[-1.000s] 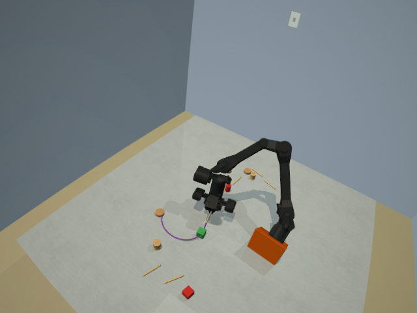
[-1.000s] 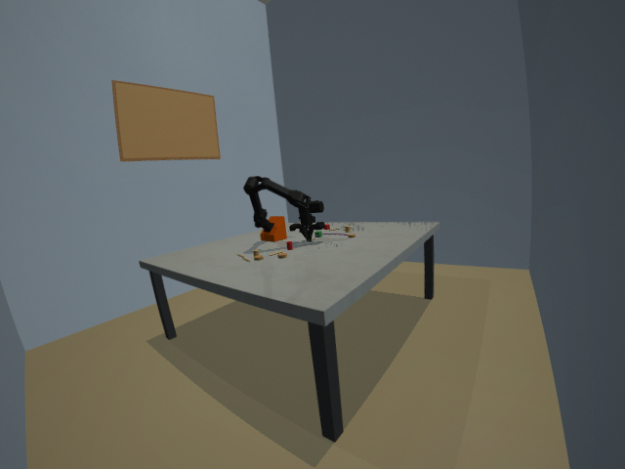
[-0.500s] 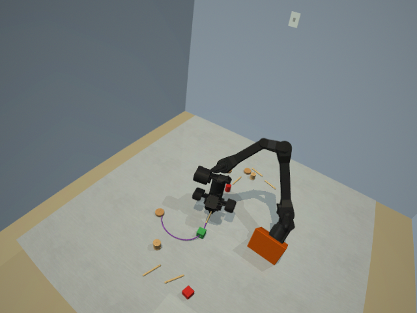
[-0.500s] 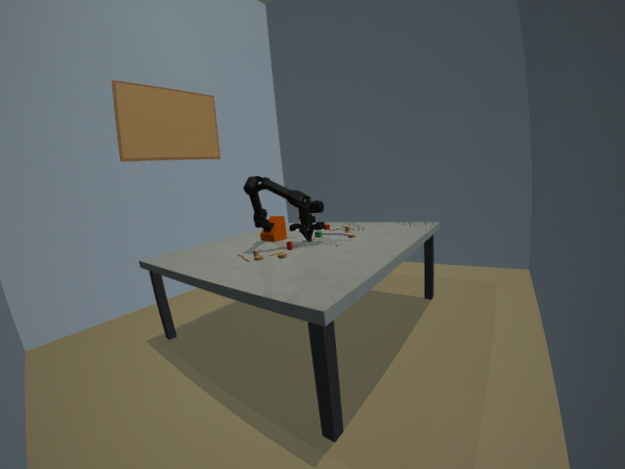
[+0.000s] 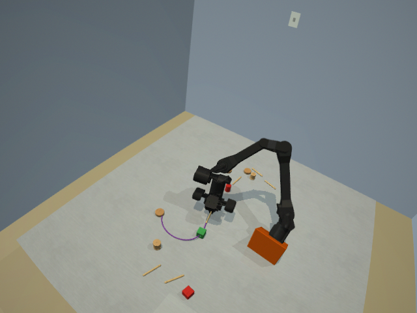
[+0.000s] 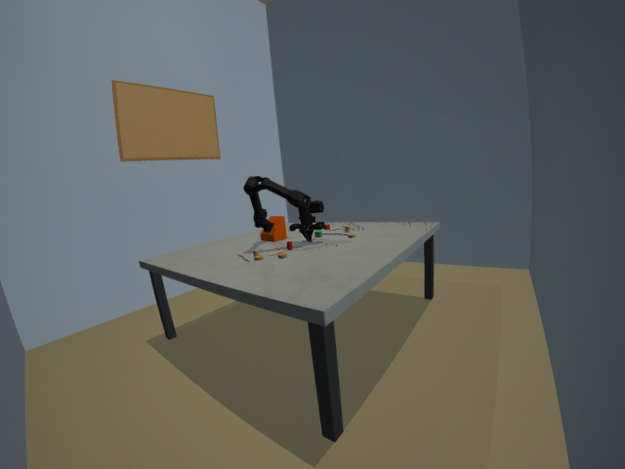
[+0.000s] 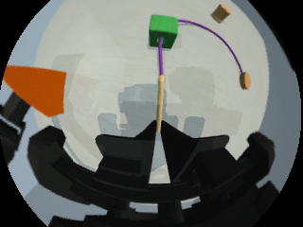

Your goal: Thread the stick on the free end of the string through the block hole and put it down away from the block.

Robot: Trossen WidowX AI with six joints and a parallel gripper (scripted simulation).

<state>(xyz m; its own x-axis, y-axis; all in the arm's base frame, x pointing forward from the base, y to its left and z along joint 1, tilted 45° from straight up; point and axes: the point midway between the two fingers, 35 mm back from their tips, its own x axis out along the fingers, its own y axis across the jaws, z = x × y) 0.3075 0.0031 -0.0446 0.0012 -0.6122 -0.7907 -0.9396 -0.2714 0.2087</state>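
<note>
Wrist view showed the claw (image 7: 158, 134) pinched shut on the stick (image 7: 161, 102), clear of the block (image 7: 163, 30). Its long axis ran straight back from the block's near face, purple string (image 7: 215, 36) trailing through the hole to the button (image 7: 244, 79).

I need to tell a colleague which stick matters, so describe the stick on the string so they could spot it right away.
Start at the orange base of the black arm and follow the arm to its hand. The stick is pinched there, pointing at the green block. Unlike the loose sticks lying about, a purple string runs from its tip through the block to a round button.
</note>
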